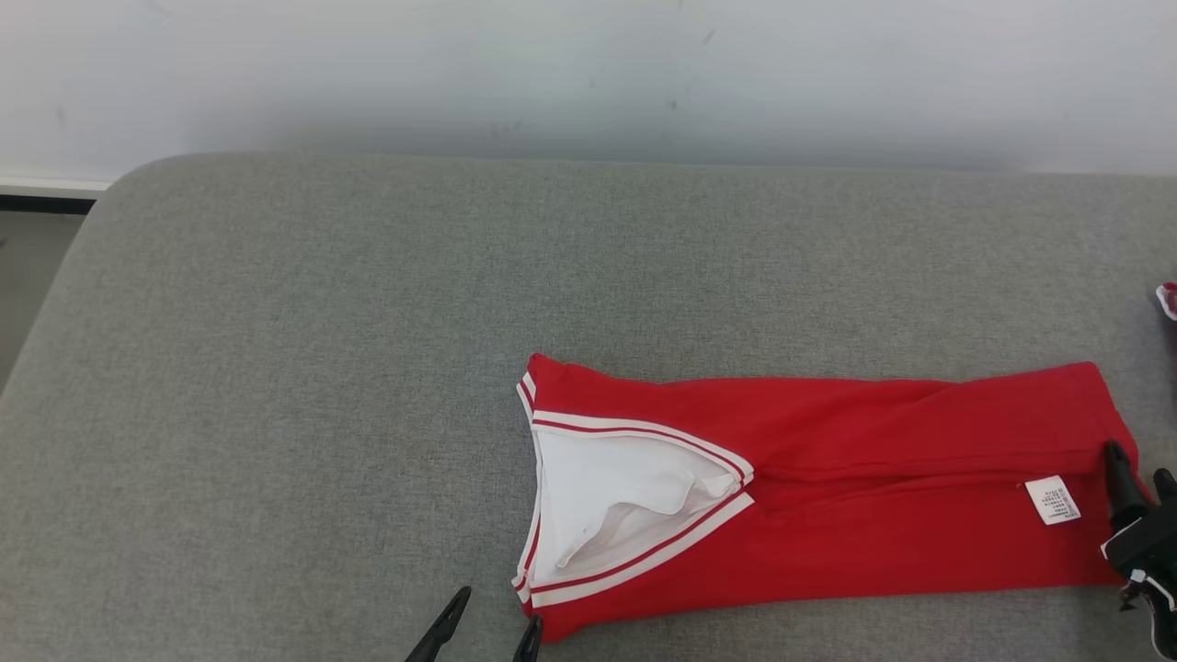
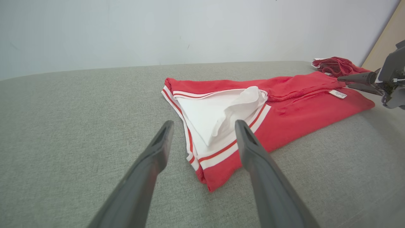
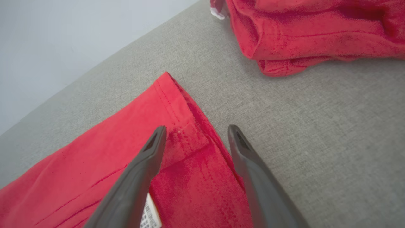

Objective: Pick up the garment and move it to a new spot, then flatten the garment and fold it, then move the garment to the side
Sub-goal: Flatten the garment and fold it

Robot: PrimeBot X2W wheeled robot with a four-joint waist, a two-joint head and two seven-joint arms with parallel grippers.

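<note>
Left pincer (image 2: pixel 204 124) spread, empty, near garment (image 1: pixel 874 552) collar; right pincer (image 3: pixel 196 127) gapes over hem; red cloth (image 3: pixel 316 31) cut off.

Red garment (image 1: pixel 828 496) folded long on my grey table (image 1: pixel 322 368), white label (image 1: pixel 1053 499) near its right end, my right gripper (image 1: pixel 1138 462) parted there, left gripper (image 1: pixel 498 610) parted by the collar.

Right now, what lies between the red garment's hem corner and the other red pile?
Nothing: in the right wrist view a bare strip of grey padded surface separates the red garment from the red pile.
</note>
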